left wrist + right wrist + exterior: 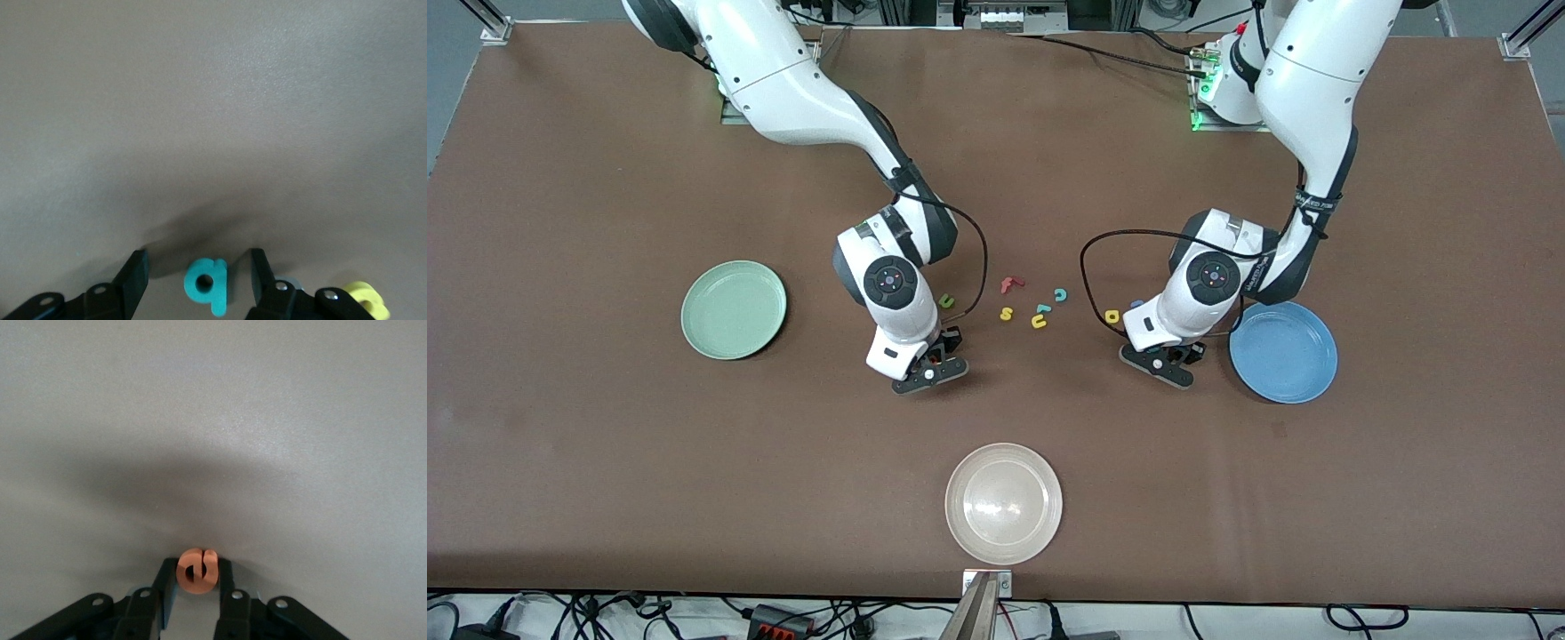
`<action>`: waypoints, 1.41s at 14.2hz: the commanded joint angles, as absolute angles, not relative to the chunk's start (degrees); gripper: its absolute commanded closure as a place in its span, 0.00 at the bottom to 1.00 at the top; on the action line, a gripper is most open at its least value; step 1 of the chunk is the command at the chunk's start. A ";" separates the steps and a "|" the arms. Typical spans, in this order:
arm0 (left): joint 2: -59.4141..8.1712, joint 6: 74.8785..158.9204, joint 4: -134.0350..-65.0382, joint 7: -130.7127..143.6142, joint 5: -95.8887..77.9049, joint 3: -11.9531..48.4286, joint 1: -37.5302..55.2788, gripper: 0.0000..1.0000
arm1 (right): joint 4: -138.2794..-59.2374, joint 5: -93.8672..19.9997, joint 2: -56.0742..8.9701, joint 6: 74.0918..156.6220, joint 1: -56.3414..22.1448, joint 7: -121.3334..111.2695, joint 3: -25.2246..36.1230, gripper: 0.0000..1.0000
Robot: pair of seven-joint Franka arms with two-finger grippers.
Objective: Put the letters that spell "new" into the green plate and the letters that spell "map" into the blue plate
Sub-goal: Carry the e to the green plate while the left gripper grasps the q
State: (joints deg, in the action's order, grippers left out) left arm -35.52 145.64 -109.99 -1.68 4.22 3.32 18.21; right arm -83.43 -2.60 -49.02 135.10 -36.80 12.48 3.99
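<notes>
Right wrist view: the small orange foam letter e [197, 571] is seen pinched between the two black fingers [227, 587] of the right pincer [195, 590], both fingers pressed against its sides, over the brown table [213, 420]. In the front view the right pincer [932, 363] is seen low over the table, near the middle, between the round pale mint-green plate [734, 309] and the loose cluster of letters; the plate lies toward the right arm's end of the table and holds nothing.

In the left wrist view the small teal foam letter p [207, 285] is seen lying flat on the table between the fingers [135, 275] of the left pincer [200, 273]. The jaws are partly open, with a gap on each side of the letter, so it is not gripped. The yellow ring-like foam letter a [366, 301] is seen just beside one finger, outside the jaws. In the front view the left pincer [1172, 360] is seen low over the table just beside the round bright blue plate [1283, 352], which is empty and lies toward the left arm's end. The yellow a [1112, 316] and a blue foam letter m [1136, 304] are seen close by the left wrist.

A small green foam letter n [945, 301] lies beside the right wrist. Between the two arms a red f [1009, 284], a yellow s [1007, 313], a teal c [1060, 294] and a yellow u [1039, 321] are scattered. A white plate [1003, 503] sits nearest the front camera
</notes>
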 commanded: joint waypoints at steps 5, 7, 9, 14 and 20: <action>-34.63 142.22 -110.57 0.86 5.54 3.60 18.01 0.55 | -83.14 -2.37 -45.89 130.02 -35.43 12.83 4.75 0.82; -34.02 140.90 -110.83 5.16 5.54 4.30 18.63 0.55 | -83.14 -2.29 -42.47 123.61 -33.06 12.48 4.83 0.82; -33.40 140.01 -111.44 6.24 5.54 5.45 18.28 0.55 | -83.23 -2.11 -38.87 115.01 -29.38 12.22 5.01 0.82; -32.79 140.10 -111.27 4.39 5.54 5.36 17.84 0.78 | -93.39 -1.76 -28.94 110.47 -21.55 6.51 5.53 0.82; -24.09 127.21 -109.17 1.26 5.71 4.57 12.86 0.88 | -115.20 0.61 -18.99 120.48 -18.28 6.07 7.99 0.82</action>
